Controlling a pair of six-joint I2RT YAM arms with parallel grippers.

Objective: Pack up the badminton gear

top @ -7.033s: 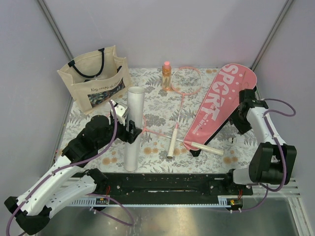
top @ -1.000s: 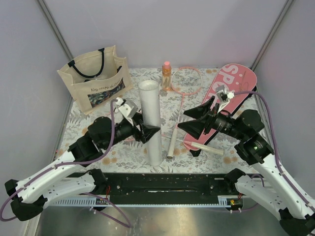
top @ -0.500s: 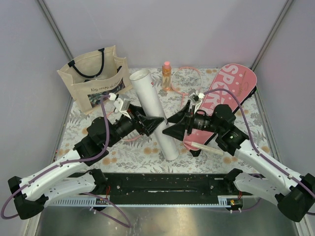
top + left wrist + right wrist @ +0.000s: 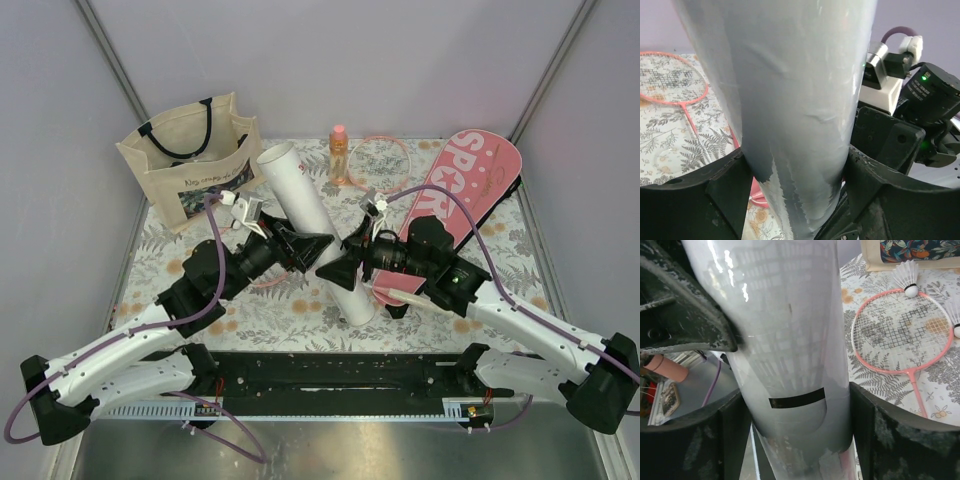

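The long white tube (image 4: 312,228) is held off the table, leaning with its open top toward the back left. My left gripper (image 4: 312,246) is shut on its middle; in the left wrist view the tube (image 4: 790,90) fills the gap between the fingers (image 4: 725,195) of that gripper (image 4: 795,187). My right gripper (image 4: 336,268) is closing on the tube just below; the tube (image 4: 790,340) is see-through there. The pink "SPORT" cover (image 4: 468,185) lies at the right. One pink racket (image 4: 385,160) lies at the back; another (image 4: 900,335) shows beside two shuttlecocks (image 4: 906,276).
A beige tote bag (image 4: 190,160) with black straps stands at the back left. An orange bottle (image 4: 339,152) with a pink cap stands at the back middle. A white racket handle (image 4: 420,300) sticks out under the right arm. Grey walls close in the floral table (image 4: 160,240).
My right gripper has moved left from beside the cover and is closing round the tube below the left gripper. The tube has been lifted and tilted, its top leaning further back left.
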